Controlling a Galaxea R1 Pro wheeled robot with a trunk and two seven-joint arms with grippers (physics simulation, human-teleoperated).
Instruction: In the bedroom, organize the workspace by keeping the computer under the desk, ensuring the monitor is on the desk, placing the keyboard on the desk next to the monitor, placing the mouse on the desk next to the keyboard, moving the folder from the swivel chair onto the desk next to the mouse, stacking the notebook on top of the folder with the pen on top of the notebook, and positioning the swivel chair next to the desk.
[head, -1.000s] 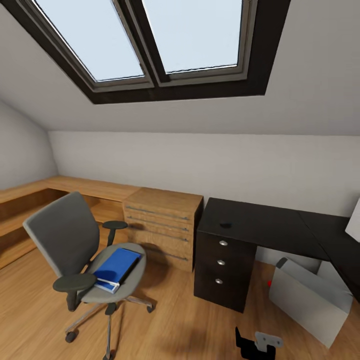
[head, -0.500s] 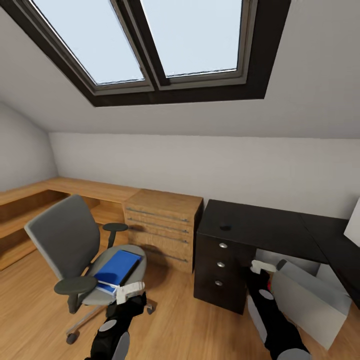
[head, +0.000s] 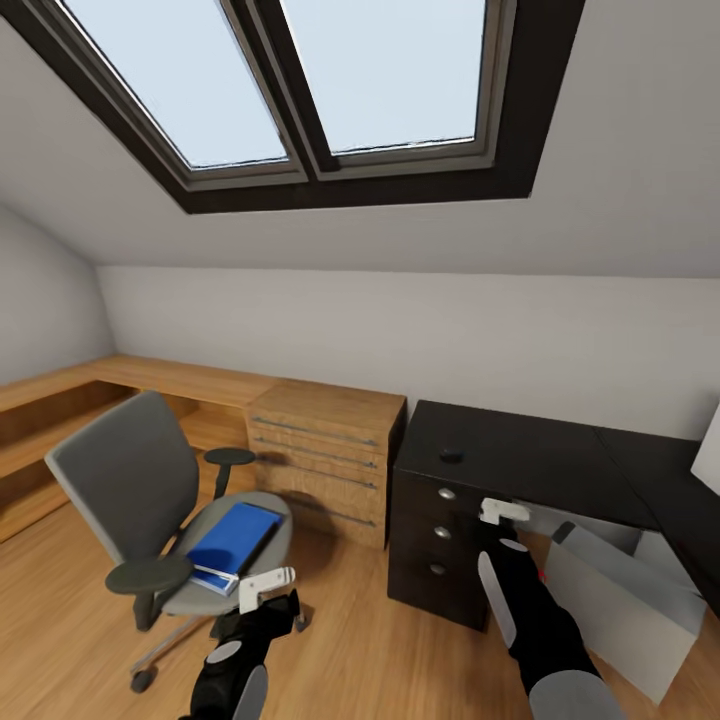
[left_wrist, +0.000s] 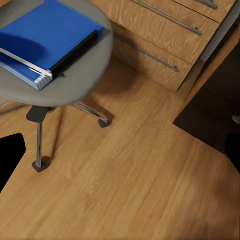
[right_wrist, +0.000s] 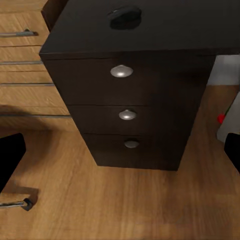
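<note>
The folder (head: 236, 538) is seen on the swivel chair (head: 150, 520), not yet moved; the mouse (head: 451, 455) is already on the desk (head: 540, 455). Whether either arm's fingers are open cannot be told.

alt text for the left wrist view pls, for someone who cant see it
A bright blue folder lies flat on the grey seat of the swivel chair, seen from above. The chair's chrome base stands on a light wood floor, with a wooden drawer cabinet behind it.
</note>
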